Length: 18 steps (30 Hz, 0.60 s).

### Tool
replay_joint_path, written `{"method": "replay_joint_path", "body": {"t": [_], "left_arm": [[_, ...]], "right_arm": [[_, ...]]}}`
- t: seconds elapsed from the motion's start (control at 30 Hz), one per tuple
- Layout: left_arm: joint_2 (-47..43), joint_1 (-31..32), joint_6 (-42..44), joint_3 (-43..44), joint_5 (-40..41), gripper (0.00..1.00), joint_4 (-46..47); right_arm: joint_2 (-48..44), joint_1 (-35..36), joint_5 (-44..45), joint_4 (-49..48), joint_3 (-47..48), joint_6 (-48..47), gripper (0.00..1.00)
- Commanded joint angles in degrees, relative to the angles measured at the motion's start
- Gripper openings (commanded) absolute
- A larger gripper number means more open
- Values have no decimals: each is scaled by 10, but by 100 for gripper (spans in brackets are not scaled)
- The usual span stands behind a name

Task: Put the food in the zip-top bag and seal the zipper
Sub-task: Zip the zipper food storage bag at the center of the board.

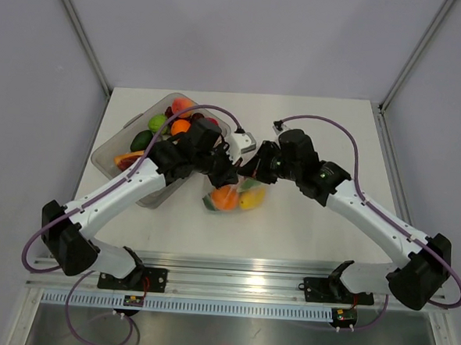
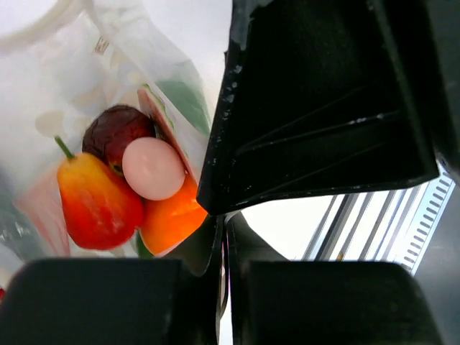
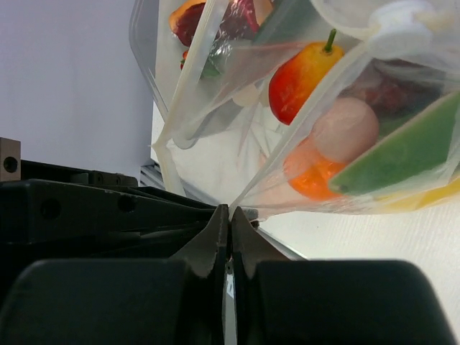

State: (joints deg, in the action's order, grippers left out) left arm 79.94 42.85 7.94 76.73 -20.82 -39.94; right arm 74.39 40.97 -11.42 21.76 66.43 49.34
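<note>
The zip-top bag (image 1: 233,196) hangs between my two grippers over the table's middle, with food in it. My left gripper (image 1: 232,175) is shut, with a thin film of the bag's top edge between its fingers (image 2: 224,223). My right gripper (image 1: 251,172) is shut on the bag's edge (image 3: 230,212), close against the left one. Inside I see a red-orange pear (image 3: 302,72), a peach-pink ball (image 2: 152,169), an orange piece (image 2: 172,219), a green piece (image 3: 402,154) and a yellow piece (image 1: 251,199). The whitish zipper strip (image 3: 188,79) runs up from the right jaws.
A rigid clear tray (image 1: 106,151) at the back left holds more toy food, among it a green piece (image 1: 157,123) and an orange one (image 1: 180,126). A small white arm camera sits behind the grippers. A metal rail (image 1: 240,265) lines the near edge.
</note>
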Motion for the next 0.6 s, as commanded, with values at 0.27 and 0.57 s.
{"method": "replay_joint_path", "body": {"t": [0.27,0.57], "left_arm": [[-63,1,-11,-63,-12,0,50],[-79,0,-9,-75,-20,0,53]], "right_arm": [[-76,-12,52,30,48,-61,54],[-144,-142,23,-43,-44,-281,57]]}}
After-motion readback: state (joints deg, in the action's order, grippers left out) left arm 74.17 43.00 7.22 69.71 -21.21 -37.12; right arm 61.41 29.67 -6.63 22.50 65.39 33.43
